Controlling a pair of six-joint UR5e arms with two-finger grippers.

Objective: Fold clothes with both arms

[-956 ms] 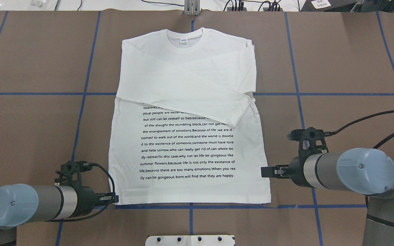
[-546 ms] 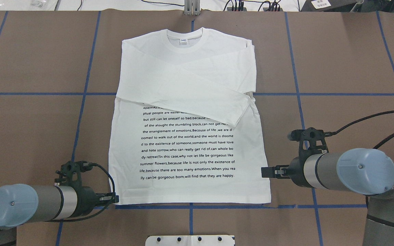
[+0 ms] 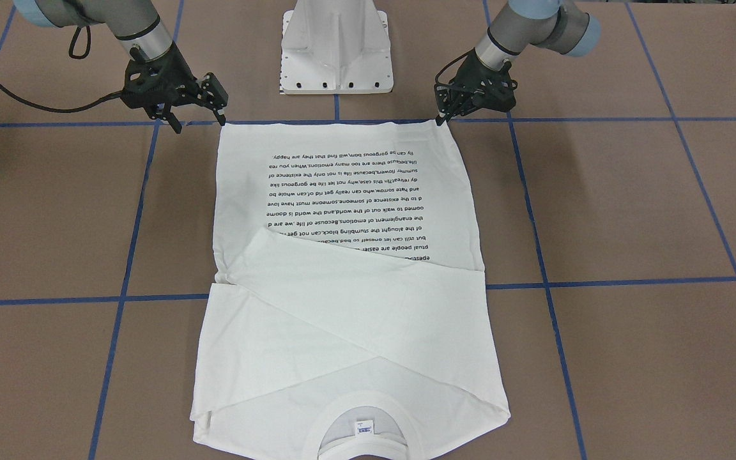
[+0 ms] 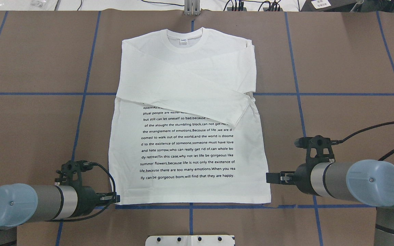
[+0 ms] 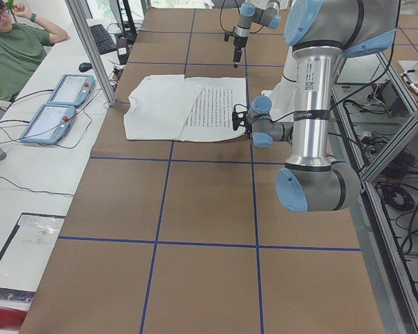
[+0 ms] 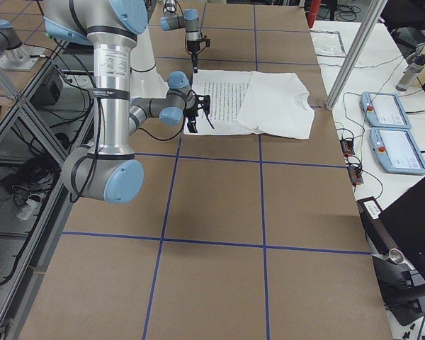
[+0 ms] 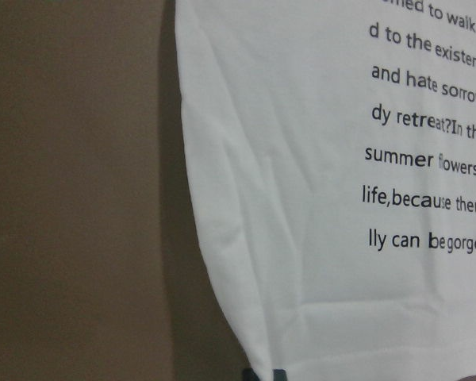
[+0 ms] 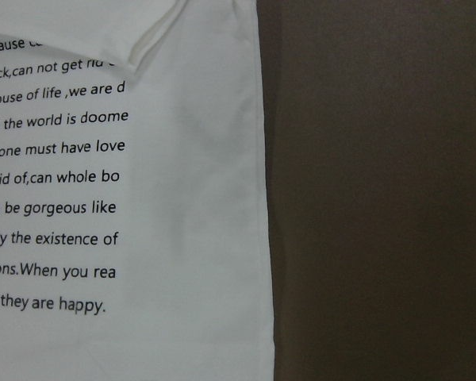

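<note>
On the worktop (image 4: 29,119): T-shirt (image 4: 190,153) lies flat, print up, sleeves crossed over the chest, collar at the far side.
Left pincer (image 4: 115,198): unmoved at the near-left hem corner; pressed together, most likely on the cloth.
Right pincer (image 3: 200,123): spread; has slid back and outward toward the near-right hem corner.
Meaning: both corners are likely almost lined up for lifting the hem.

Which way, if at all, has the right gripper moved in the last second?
Yes: the right gripper slid toward the robot, nearer the blue tape line, and slightly outward.
</note>
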